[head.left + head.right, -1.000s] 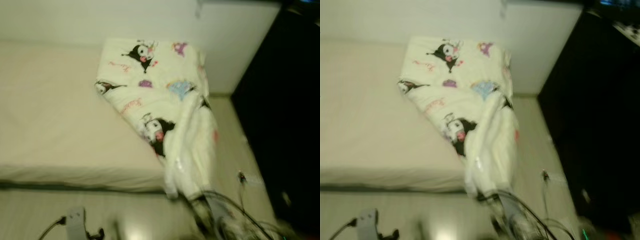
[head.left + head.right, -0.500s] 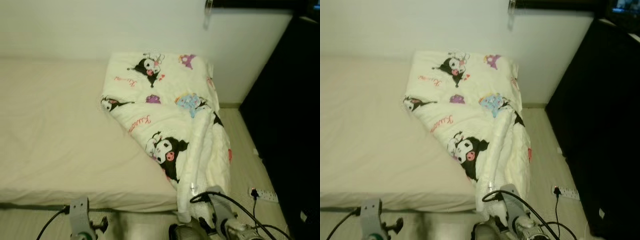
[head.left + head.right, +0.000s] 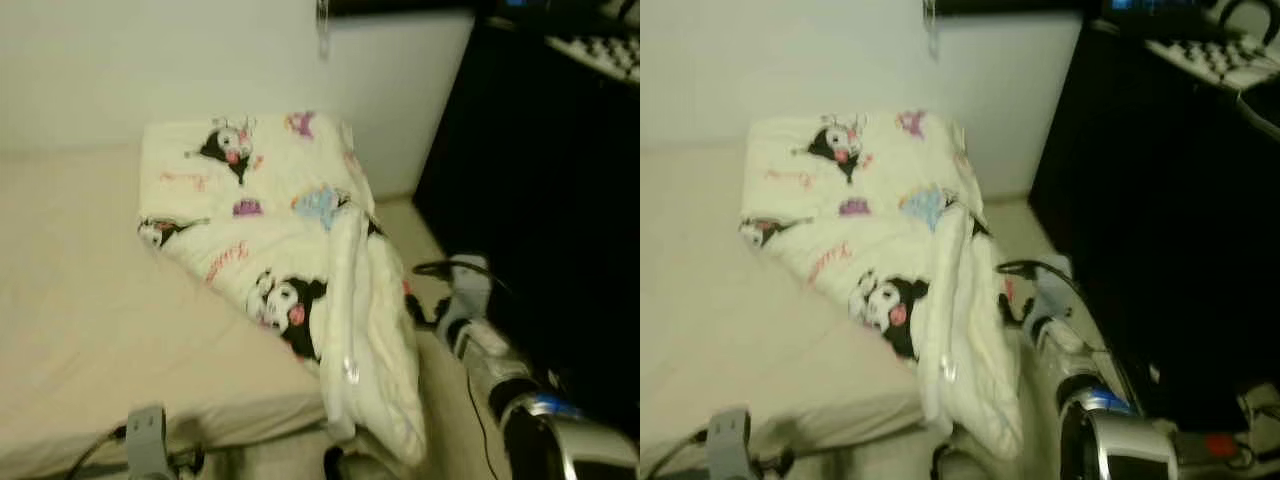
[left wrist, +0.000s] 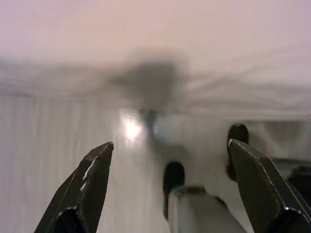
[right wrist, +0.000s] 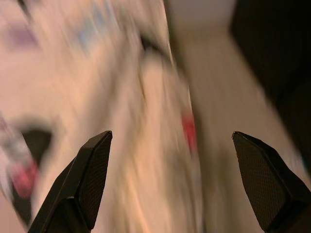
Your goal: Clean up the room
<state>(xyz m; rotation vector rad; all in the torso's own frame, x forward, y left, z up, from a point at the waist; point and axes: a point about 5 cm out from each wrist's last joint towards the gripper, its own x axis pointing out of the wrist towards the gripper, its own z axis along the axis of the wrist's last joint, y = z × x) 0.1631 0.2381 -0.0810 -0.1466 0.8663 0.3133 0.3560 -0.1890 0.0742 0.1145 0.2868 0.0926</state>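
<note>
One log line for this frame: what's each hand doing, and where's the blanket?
right hand: open, raised beside blanket | left hand: open, low over floor | blanket: on bed corner, spilling over edge

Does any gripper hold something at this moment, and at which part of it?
Nothing is held. The right gripper, jaws open, points at the blanket; the left gripper, jaws open, hangs above the floor.

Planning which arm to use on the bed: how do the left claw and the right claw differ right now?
The right claw is raised beside the cartoon-print blanket, aimed at it; the left claw is low, aimed at the floor at the mattress edge. Both are open and hold nothing.
</note>
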